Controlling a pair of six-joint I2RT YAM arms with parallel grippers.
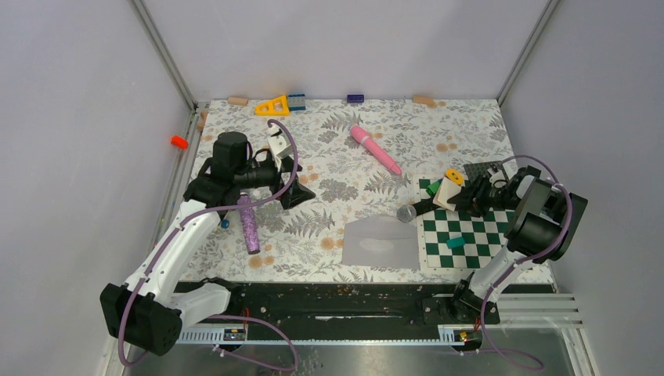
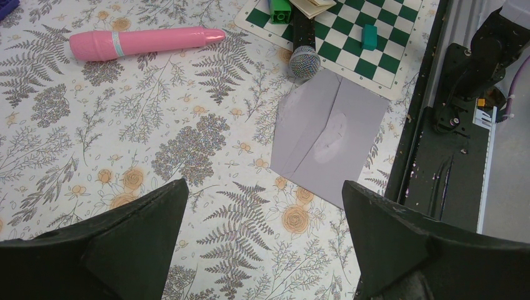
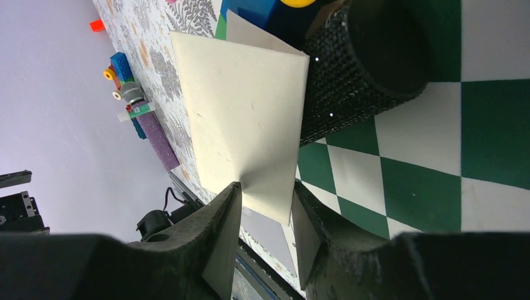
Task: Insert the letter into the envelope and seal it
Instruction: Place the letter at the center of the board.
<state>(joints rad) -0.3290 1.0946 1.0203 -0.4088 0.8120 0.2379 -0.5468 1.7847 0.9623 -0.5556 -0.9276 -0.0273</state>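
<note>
Over the checkerboard mat (image 1: 478, 251), your right gripper (image 3: 265, 200) pinches the folded cream letter (image 3: 244, 119) by one edge, lifted and tilted. The envelope (image 1: 380, 243) lies flat on the floral cloth (image 1: 329, 157) just beside the mat, seemingly with nothing in it, so inserting and sealing remain. Your left gripper (image 2: 264, 187) hovers over the cloth, fingers spread wide, holding nothing.
</note>
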